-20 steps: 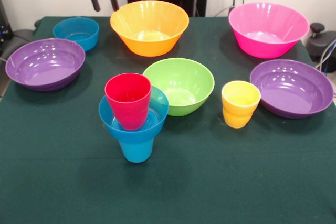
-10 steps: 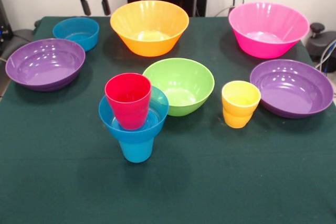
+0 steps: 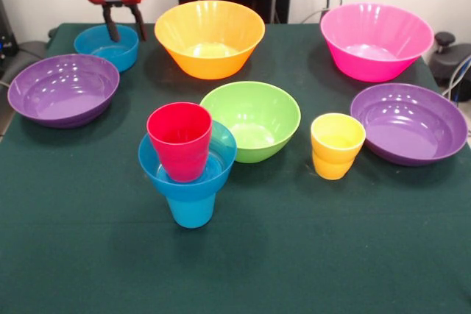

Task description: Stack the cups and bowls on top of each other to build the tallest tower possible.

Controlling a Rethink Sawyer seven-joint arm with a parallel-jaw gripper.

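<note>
Nearest the camera, in the lower-left middle of the frame, stood the tower (image 3: 187, 163), three pieces so far: a blue cup (image 3: 191, 209) on the bench (image 3: 331, 255), a small blue bowl (image 3: 193, 169) seated on its rim, and a red cup (image 3: 179, 140) standing in that bowl with a slight lean. Just behind it and to the right sat the lime green bowl (image 3: 252, 119), and further right the yellow cup (image 3: 337, 145), both loose on the cloth. At mid depth a purple bowl (image 3: 409, 123) lay at the right edge and another purple bowl (image 3: 62, 89) at the left edge. Toward the top of the frame came the orange bowl (image 3: 210, 37) in the centre, the pink bowl (image 3: 376, 40) at upper right, and a second small blue bowl (image 3: 107, 45) at upper left. The hand (image 3: 124, 24) hung over that far blue bowl, its two dark fingers (image 3: 112, 29) spread apart and gripping nothing, their tips about level with the bowl's rim. By my reckoning the build was less than half finished: three pieces stacked, seven waiting, and the far blue bowl looked the likely next pick.
</note>
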